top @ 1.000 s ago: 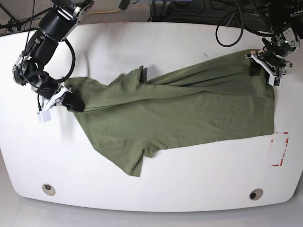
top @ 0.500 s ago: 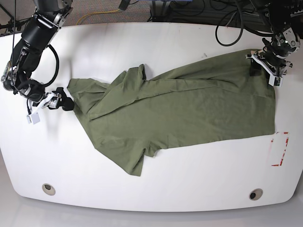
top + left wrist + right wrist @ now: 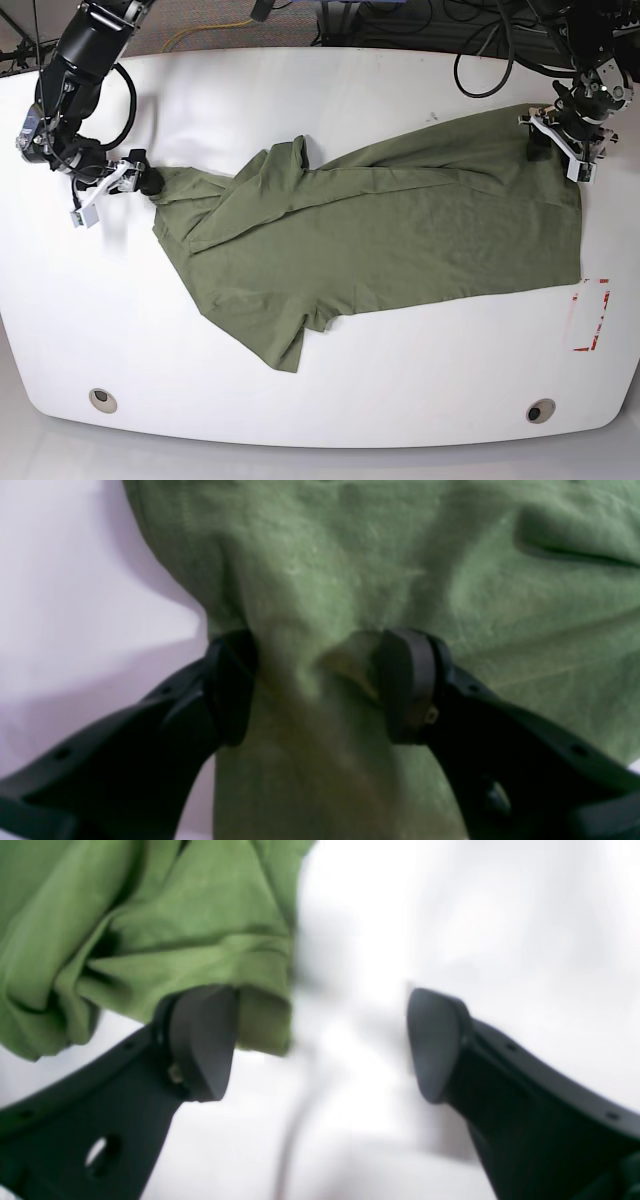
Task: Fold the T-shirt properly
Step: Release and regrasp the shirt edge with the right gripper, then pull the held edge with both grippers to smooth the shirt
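On the white table (image 3: pixel 330 90) the T-shirt (image 3: pixel 380 230) lies spread, crooked, no fold made. My left gripper (image 3: pixel 320 685) hangs part open over its corner; right gripper (image 3: pixel 320 1045) gapes empty beside a sleeve. Folding all remains.

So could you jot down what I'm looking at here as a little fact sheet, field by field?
Garment: plain olive-green short-sleeved T-shirt, spread unfolded and creased, slanting across the table
Surface: white rounded table
Left hand: part open over the T-shirt's corner on the base view's right
Right hand: open, holding nothing, one finger beside the cloth's edge on the base view's left
Table marking: red-outlined rectangle near the T-shirt's lower right corner
Folding: not yet done
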Robot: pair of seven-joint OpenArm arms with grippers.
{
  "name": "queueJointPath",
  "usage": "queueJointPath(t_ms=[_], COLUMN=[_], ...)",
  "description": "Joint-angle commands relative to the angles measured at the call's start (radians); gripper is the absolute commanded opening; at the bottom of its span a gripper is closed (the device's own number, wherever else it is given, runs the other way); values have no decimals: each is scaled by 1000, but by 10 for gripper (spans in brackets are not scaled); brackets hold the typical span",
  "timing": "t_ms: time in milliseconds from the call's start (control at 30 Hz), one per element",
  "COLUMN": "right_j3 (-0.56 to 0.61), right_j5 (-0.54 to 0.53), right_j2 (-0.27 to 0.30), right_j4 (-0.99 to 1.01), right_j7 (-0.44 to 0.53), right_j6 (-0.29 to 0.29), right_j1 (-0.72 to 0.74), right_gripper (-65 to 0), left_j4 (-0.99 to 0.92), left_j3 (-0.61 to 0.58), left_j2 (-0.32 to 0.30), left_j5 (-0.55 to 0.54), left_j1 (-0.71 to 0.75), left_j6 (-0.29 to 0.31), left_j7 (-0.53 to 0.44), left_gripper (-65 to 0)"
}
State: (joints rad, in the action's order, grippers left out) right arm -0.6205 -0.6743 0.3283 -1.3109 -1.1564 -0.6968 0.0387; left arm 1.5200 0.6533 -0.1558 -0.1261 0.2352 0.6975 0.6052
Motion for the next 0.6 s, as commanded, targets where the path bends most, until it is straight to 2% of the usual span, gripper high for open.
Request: queueJointPath(t_ms=[0, 367, 433, 567], right_j3=[-3, 15, 37, 80], right_j5=[-8, -61, -61, -63], right_j2=[10, 2, 2, -1], right_j4=[-34, -57, -57, -57], right_j7=[2, -10, -14, -14], right_j6=[-1, -1, -1, -1], right_j1=[13, 37, 39, 40], right_gripper=[-141, -157, -214, -382], left_j4=[-5, -5, -5, -5], left_j3=[1, 6, 7, 4], left_j2=[-9, -8, -8, -8], left_j5=[12, 12, 12, 12], left_j1=[-1, 0, 0, 0], left_j6=[1, 1, 1, 1], left_j7=[11, 11, 11, 11], left_gripper=[-290, -292, -292, -292])
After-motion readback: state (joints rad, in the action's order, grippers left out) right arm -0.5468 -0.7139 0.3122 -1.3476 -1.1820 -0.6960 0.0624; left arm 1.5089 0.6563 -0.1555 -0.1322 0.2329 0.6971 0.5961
